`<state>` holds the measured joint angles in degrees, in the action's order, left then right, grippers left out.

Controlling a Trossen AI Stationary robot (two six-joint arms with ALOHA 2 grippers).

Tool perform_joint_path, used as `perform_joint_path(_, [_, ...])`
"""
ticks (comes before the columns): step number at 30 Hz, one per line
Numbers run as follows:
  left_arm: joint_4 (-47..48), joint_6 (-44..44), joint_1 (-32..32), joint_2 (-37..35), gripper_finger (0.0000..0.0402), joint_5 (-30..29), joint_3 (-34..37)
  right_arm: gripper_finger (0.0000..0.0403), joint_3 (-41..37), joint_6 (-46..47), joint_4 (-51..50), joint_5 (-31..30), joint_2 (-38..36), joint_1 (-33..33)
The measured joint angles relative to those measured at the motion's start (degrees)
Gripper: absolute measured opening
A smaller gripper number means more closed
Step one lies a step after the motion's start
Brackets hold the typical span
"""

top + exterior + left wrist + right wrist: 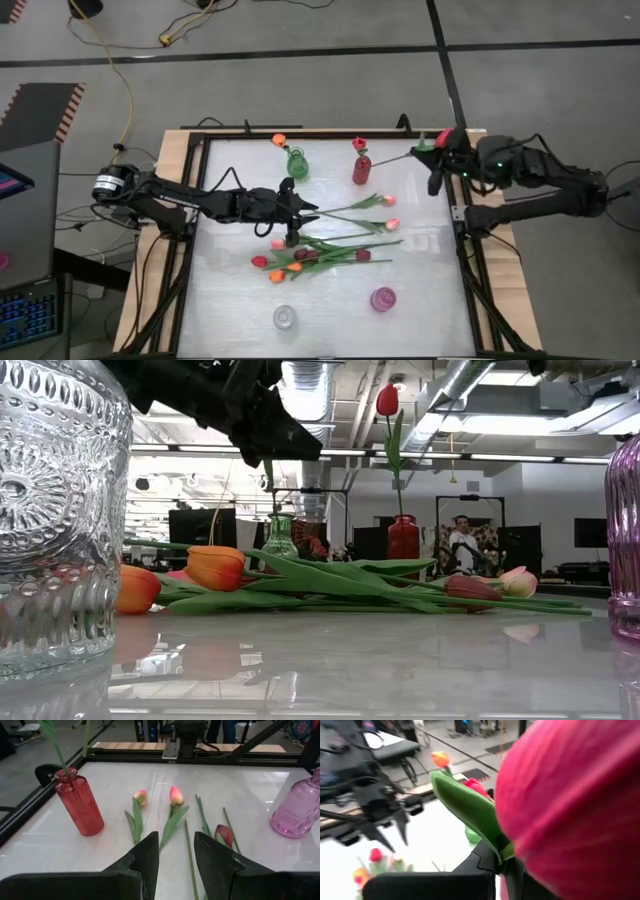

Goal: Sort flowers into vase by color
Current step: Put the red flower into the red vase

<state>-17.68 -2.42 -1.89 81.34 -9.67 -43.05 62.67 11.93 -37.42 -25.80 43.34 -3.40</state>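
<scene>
Several tulips (322, 250) lie in a loose pile at mid-table, heads orange, red, pink and maroon. Two more, pink-headed (175, 796), lie toward the red vase (361, 168), which holds a red tulip (387, 400). The green vase (296, 163) holds an orange one. My left gripper (305, 208) hangs open above the far side of the pile and touches nothing; its fingers (147, 852) point toward the table's right. My right gripper (437, 155) is at the far right corner, shut on a red-pink tulip (570, 805). My right gripper holds the tulip just below its head, at the top of the stem where a green leaf (470, 807) starts, pinched between the two fingers (487, 862). The tulip is lifted clear. Its thin stem (400, 160) sticks out about level toward the red vase.
A pink vase (383, 298) and a clear glass vase (286, 317) stand without flowers near the table's near edge. A raised black frame (200, 200) runs round the white table top. Cables lie on the floor beyond. A person (462, 540) sits far back in the room.
</scene>
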Motion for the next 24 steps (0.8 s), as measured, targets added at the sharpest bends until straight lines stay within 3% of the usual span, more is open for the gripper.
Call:
perform_joint_path(13, [0.1, 0.0, 0.0, 0.0, 0.0112, 0.0, 0.0, 0.0041, 0.9, -3.4, 3.0, 1.3, 7.1, -8.7])
perform_joint_path(24, [0.2, -0.4, 0.0, 0.0, 0.0112, 0.0, 0.0, 0.0041, 0.9, -3.5, 3.6, 4.0, 8.7, -11.0])
